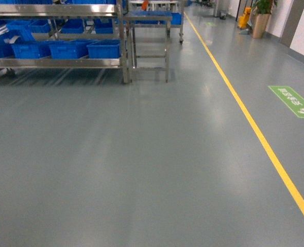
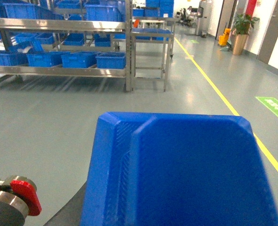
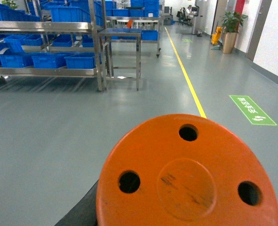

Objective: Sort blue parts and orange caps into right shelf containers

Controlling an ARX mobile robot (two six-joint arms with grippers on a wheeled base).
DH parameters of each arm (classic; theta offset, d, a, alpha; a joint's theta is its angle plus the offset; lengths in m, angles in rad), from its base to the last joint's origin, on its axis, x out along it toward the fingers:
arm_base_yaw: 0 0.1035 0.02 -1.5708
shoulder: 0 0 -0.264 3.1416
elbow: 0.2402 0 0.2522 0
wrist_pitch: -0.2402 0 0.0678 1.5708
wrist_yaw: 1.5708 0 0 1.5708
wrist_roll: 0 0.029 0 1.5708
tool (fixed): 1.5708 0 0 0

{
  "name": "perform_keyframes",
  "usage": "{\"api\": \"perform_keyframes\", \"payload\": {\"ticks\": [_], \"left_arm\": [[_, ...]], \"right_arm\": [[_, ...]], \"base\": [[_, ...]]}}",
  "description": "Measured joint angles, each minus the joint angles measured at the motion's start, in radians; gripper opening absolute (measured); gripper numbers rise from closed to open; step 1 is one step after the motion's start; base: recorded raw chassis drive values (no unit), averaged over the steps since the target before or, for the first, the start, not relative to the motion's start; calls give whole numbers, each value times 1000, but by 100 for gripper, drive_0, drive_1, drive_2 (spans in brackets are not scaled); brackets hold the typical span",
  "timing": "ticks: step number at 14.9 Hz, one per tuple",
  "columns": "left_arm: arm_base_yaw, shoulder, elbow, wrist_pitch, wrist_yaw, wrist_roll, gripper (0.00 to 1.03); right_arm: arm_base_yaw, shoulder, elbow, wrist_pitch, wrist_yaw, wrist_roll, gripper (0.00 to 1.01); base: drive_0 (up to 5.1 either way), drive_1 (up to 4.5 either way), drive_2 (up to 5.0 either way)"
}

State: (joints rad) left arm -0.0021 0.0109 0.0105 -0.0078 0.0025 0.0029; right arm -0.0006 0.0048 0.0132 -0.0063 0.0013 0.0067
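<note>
Crates (image 1: pixel 64 49) in bright blue line the low tier of a steel shelf (image 1: pixel 59 63) at far left, well away across grey floor (image 1: pixel 141 164). Close up, the left wrist view is filled by a blue part (image 2: pixel 186 174), the right by an orange cap (image 3: pixel 186 174); neither gripper's jaws can be seen. Rightward runs a yellow line (image 1: pixel 260 139).

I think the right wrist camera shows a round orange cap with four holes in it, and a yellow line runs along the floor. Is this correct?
Not quite: the orange cap has three holes, not four, as the right wrist view shows. The rest holds: it is round, and a yellow line runs along the floor.
</note>
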Motion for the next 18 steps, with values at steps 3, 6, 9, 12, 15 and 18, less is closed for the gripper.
{"api": "perform_keyframes", "payload": {"ticks": [3, 6, 9, 12, 15, 18], "left_arm": [[0, 0, 0, 1, -2, 0, 43], [0, 0, 0, 0, -4, 0, 43], [0, 0, 0, 4, -3, 0, 43], [0, 0, 0, 1, -3, 0, 43], [0, 0, 0, 4, -3, 0, 43], [0, 0, 0, 1, -3, 0, 43]], "right_arm": [[0, 0, 0, 0, -1, 0, 44], [0, 0, 0, 0, -1, 0, 44], [0, 0, 0, 2, -1, 0, 44], [0, 0, 0, 1, -1, 0, 44], [0, 0, 0, 3, -1, 0, 44], [0, 0, 0, -6, -1, 0, 44]], "base": [[3, 425, -418], [3, 427, -422], [-4, 422, -430], [0, 425, -426], [-3, 423, -429], [2, 428, -424]]}}
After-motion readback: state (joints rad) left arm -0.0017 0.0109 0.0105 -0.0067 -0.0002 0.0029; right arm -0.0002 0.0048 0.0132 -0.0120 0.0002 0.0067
